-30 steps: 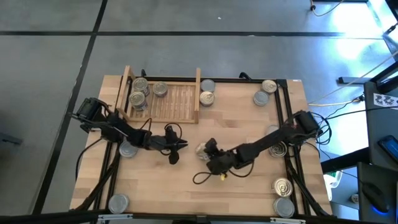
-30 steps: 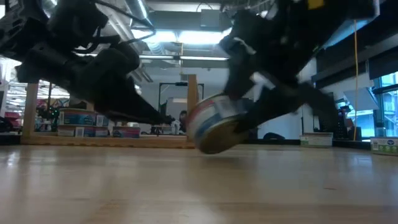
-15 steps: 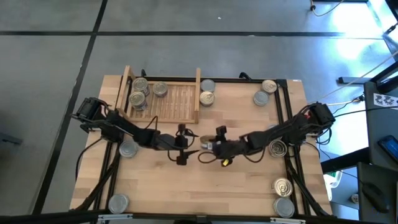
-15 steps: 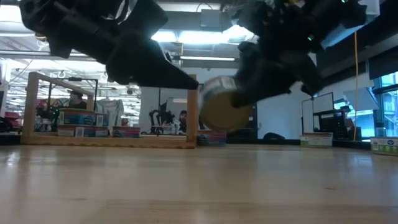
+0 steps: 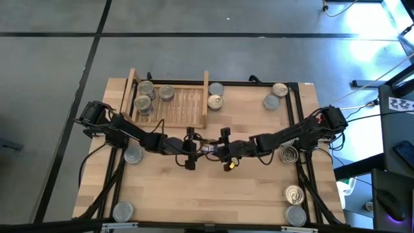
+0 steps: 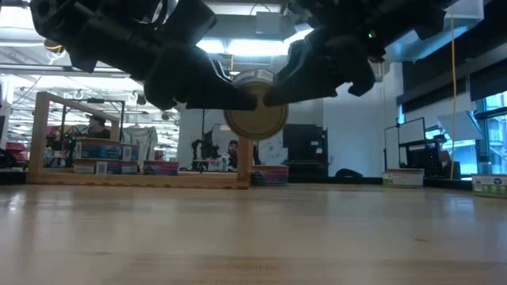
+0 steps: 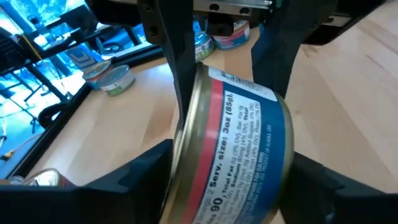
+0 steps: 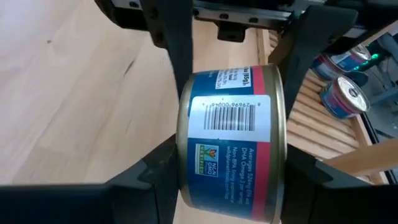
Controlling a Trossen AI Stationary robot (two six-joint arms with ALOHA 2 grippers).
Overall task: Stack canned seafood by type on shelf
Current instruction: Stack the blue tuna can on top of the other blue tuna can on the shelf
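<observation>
We see both grippers meeting mid-table, w/ one can (image 6: 255, 117) held in the air between them, well above the table (image 5: 259, 194). The can is turned on its side: in the low view its golden end faces the camera; the wrist views show a blue-and-red label w/ a barcode. The left gripper (image 5: 194, 147) comes in from the left, the right gripper (image 5: 222, 149) from the right, and the fingers of both sit around the can. In the left wrist view the near fingers (image 7: 140, 171) flank the can (image 7: 233, 152) while the other arm's fingers press its ends; the right wrist view shows the two grippers from the opposite side around the can (image 8: 231, 146). So the right is closed on it and the left is still closing, the two facing each other. The shelf (image 5: 184, 107) stands at the table's far left, holding five cans (image 5: 145, 97), two stacks of two and a single one, at its left end; two cans (image 5: 215, 96) sit just outside its right board. More cans lie loose: two far right (image 5: 275, 95), one near the right arm (image 5: 288, 154), two at the near right corner (image 5: 294, 204), one by the left arm (image 5: 133, 154), one at the near left corner (image 5: 122, 210).
</observation>
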